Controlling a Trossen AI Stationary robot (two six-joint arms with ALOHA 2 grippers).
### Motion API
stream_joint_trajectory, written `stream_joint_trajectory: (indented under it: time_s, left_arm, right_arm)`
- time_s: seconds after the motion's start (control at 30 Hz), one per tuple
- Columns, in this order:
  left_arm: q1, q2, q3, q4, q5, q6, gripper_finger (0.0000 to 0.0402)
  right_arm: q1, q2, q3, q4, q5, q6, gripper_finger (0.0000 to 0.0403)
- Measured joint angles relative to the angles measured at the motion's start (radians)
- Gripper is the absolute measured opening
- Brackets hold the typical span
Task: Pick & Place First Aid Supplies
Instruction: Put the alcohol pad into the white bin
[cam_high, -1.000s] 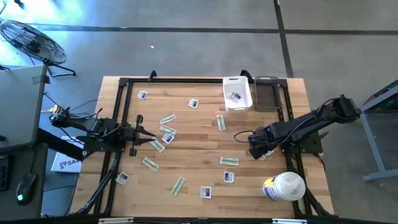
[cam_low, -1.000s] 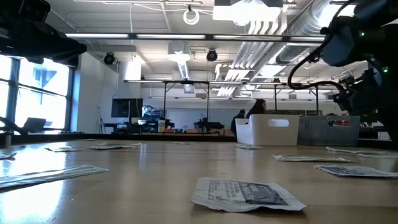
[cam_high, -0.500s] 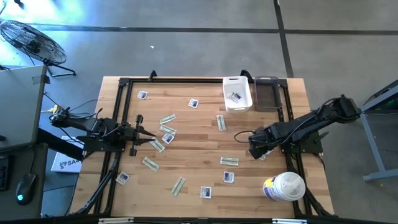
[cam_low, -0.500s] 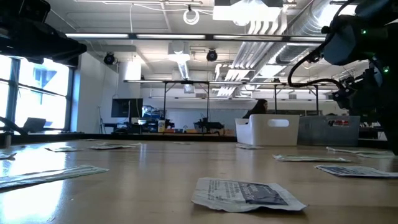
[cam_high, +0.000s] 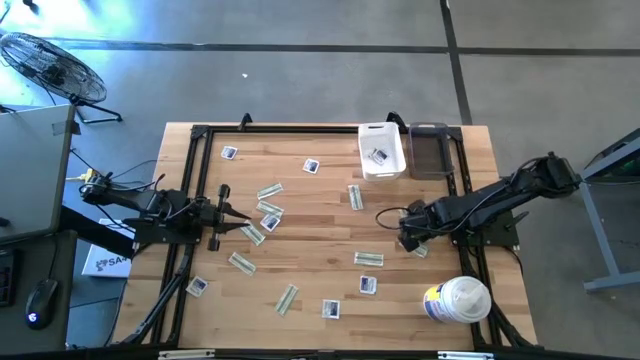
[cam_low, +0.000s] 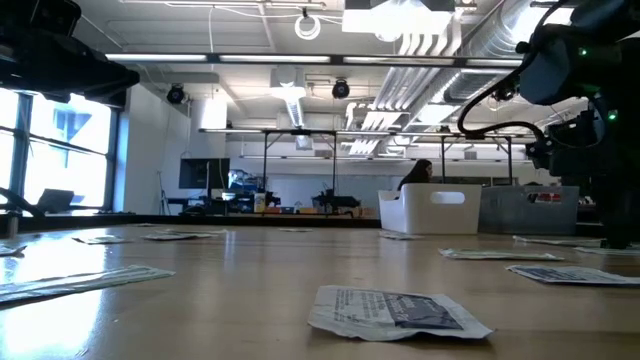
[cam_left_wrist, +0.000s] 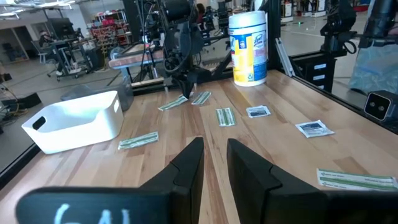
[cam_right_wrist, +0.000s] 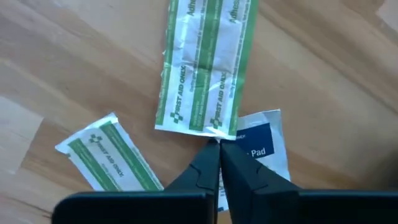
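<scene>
Just ahead of the right hand (cam_right_wrist: 219, 149), a green-striped bandage strip (cam_right_wrist: 208, 68) lies on the tabletop (cam_right_wrist: 74, 56), its near edge caught between the clenched fingertips. A white-and-blue pad packet (cam_right_wrist: 264, 146) lies under the hand, another strip (cam_right_wrist: 109, 155) just beside. The left hand (cam_left_wrist: 213, 163) hovers well apart, fingers slightly parted, grasping nothing.
</scene>
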Motion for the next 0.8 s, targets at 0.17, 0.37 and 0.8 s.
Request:
stream_joint_trajectory:
  time_s: [0.17, 0.37, 0.8]
  left_arm:
    - [0.0, 0.0, 0.0, 0.0, 0.0, 0.0, 0.0069]
    - [0.0, 0.0, 0.0, 0.0, 0.0, 0.0, 0.0069]
    - [0.0, 0.0, 0.0, 0.0, 0.0, 0.0, 0.0069]
  right_arm:
    - [0.0, 0.003, 0.035, -0.098, -0.044, -0.008, 0.0005]
    - [0.0, 0.002, 0.181, -0.239, -0.06, -0.052, 0.0004]
    - [-0.088, 0.001, 0.543, -0.167, 0.276, -0.381, 0.0001]
